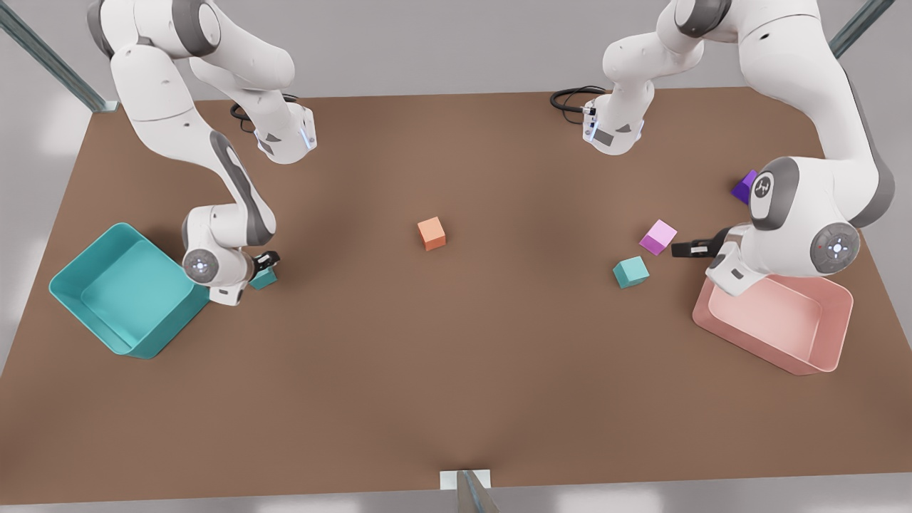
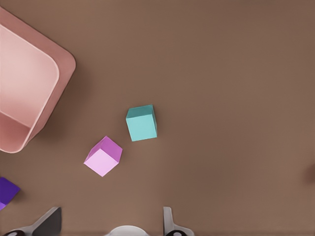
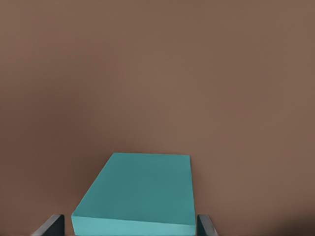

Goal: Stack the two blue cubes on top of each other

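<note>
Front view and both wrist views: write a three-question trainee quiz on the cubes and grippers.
1. True or false: the right gripper has a blue cube between its fingers.
2. Which cube lies closest to the other blue cube? A orange cube B pink cube C purple cube
3. Fill in: the left gripper hovers open beside the ___ bin.

Key: 1 true; 2 B; 3 pink.
</note>
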